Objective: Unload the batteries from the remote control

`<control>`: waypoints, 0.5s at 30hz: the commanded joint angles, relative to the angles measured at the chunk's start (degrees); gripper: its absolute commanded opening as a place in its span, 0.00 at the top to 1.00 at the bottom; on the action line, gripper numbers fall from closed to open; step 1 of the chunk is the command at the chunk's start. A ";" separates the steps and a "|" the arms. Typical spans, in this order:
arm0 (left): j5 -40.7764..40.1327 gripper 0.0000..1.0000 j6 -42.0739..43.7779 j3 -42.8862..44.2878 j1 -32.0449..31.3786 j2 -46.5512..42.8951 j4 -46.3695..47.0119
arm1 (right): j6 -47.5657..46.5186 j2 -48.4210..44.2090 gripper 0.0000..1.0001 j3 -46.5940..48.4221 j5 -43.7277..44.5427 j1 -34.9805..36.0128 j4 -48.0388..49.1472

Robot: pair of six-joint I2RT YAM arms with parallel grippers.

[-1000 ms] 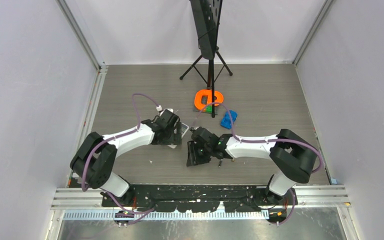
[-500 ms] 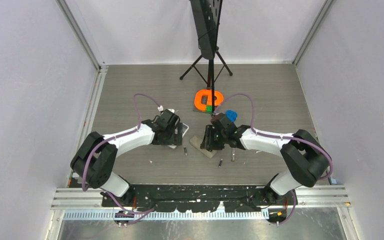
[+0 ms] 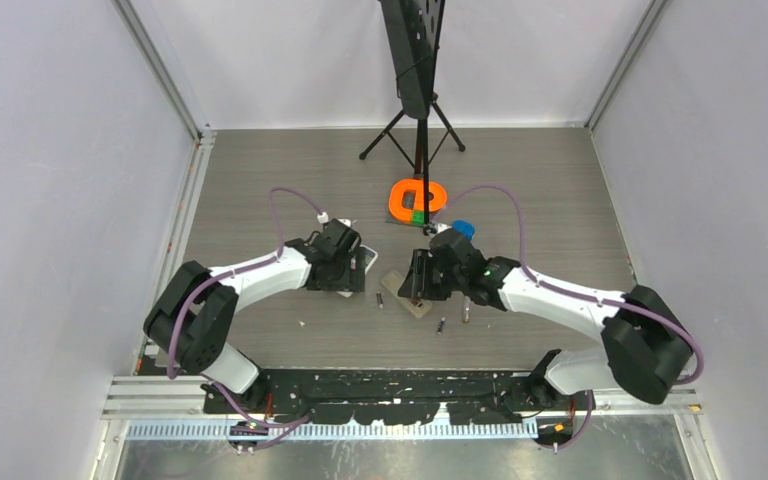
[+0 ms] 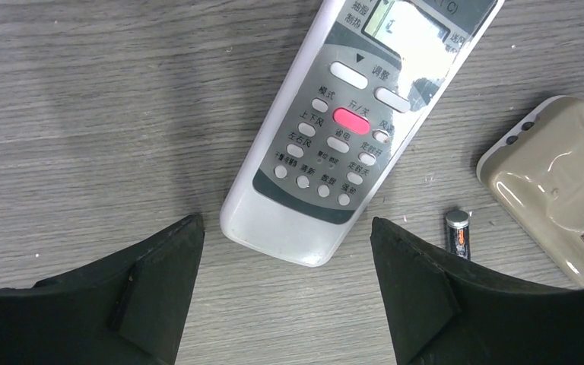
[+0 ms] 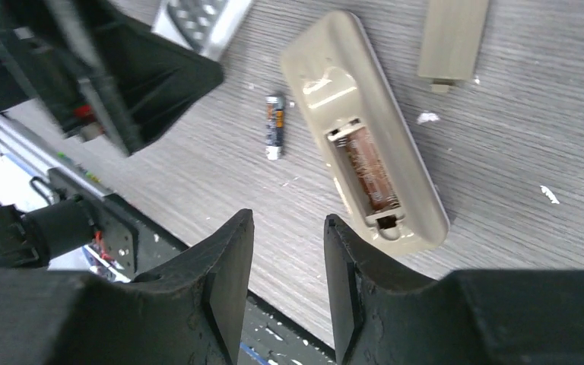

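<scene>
Black left jaws gape wide over white remote (image 4: 350,129); right jaws half-open, both empty.

The surface (image 4: 84,114) is grey with a fine wood-grain pattern and a few white flecks. On it, the white remote (image 4: 327,144) has a grey panel of pale buttons with one pink-red button, while the other remote (image 5: 350,99) and the loose cover (image 5: 452,38) are beige. The battery (image 5: 274,126) is dark with an orange band and a silvery end. Toward the far edge are an orange ring (image 3: 398,200) and a blue thing (image 3: 463,229), and the left fingers (image 4: 160,289) are black.
</scene>
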 commanded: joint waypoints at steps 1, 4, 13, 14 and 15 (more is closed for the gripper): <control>-0.64 0.17 0.88 1.71 0.25 0.90 1.41 | -2.29 -3.36 0.55 0.95 -1.25 0.98 -0.59; -1.04 0.19 0.95 2.02 0.32 1.27 1.68 | -1.97 -0.05 0.55 0.97 -1.20 2.93 -0.26; -0.95 0.22 2.17 2.86 0.32 1.88 1.27 | -1.66 9.61 0.55 3.19 3.62 6.94 2.91; -0.81 0.19 2.48 3.00 0.32 1.95 1.52 | -1.32 10.32 0.55 3.39 5.17 6.99 2.80; -0.71 0.19 2.94 3.16 0.28 2.09 1.59 | -1.59 10.77 0.55 3.57 6.36 6.91 2.20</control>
